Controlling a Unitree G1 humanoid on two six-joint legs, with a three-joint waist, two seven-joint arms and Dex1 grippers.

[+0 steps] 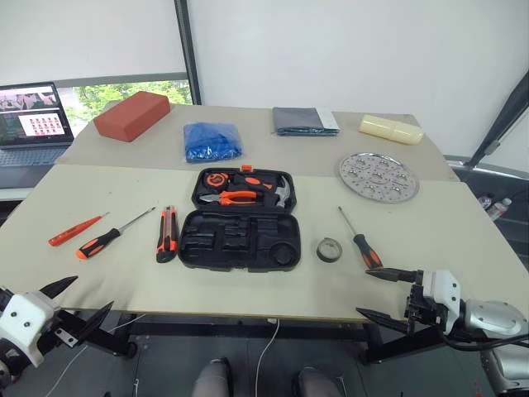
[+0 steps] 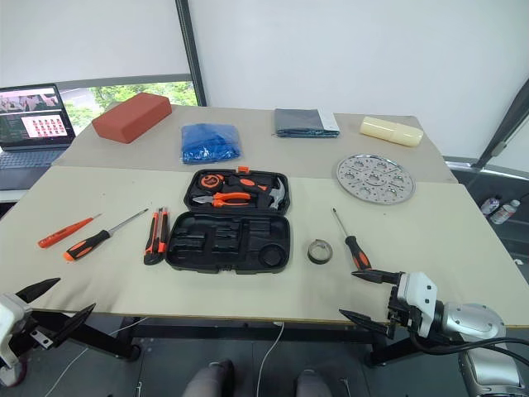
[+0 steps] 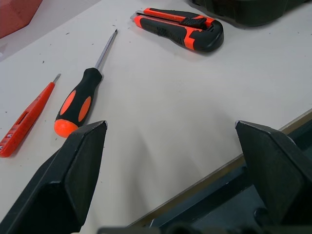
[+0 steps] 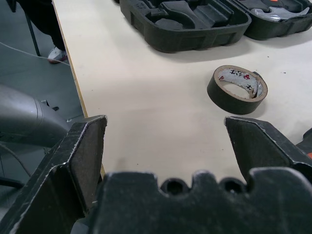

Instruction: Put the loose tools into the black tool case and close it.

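1. Left pincer [image 1: 73, 303] – spread wide, empty, hanging off the table's [image 1: 463, 240] near edge.
2. Red screwdriver [image 1: 74, 230] and black-and-orange screwdriver [image 1: 107, 238] lie side by side on the table's left part.
3. Knife [image 1: 168, 234] lies just left of the case [image 1: 244, 219], apart from it.
4. The case is open at mid-table; pliers [image 1: 229, 197] sit in its far half, the near half's recesses are bare.
5. Tape roll [image 1: 330, 249] lies right of the case; a third screwdriver [image 1: 361, 241] lies just beyond it.
6. Right pincer [image 1: 382, 292] – spread wide, empty, at the near edge close to that screwdriver's handle.
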